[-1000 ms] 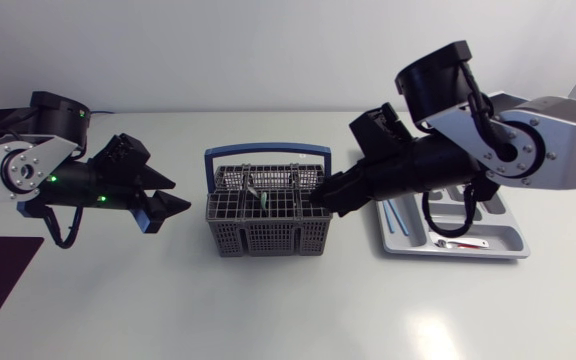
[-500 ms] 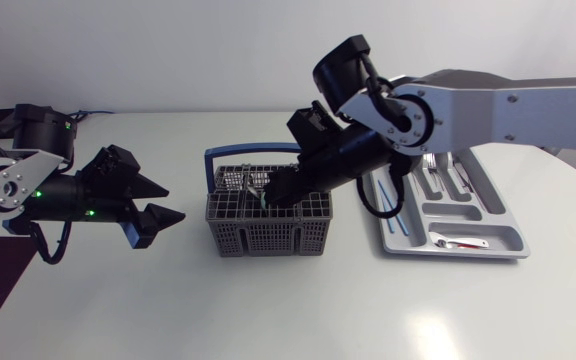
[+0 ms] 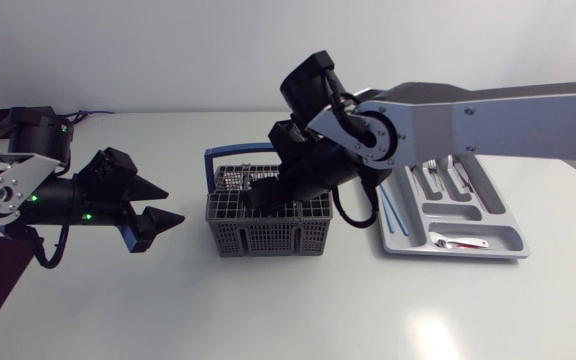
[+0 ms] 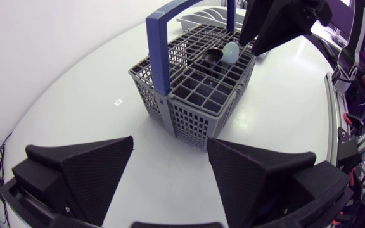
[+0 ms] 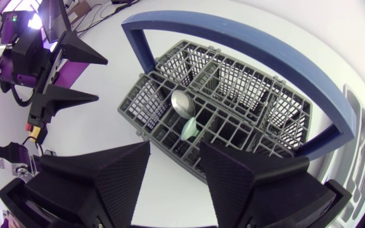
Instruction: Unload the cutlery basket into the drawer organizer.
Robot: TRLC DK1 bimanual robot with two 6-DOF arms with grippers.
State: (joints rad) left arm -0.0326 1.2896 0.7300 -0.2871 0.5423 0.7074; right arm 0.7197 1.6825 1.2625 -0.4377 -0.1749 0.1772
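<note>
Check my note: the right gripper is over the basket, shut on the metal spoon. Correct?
Not quite. The right gripper is over the basket but open, gripping nothing; the metal spoon stands free in its compartment. The right wrist view shows it.

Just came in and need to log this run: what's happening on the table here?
The right gripper, open, hangs over the grey cutlery basket, just above a metal spoon and a pale green spoon standing in its compartments; it holds nothing. The left gripper, also open, hovers beside the basket. The drawer organizer holds some cutlery.
</note>
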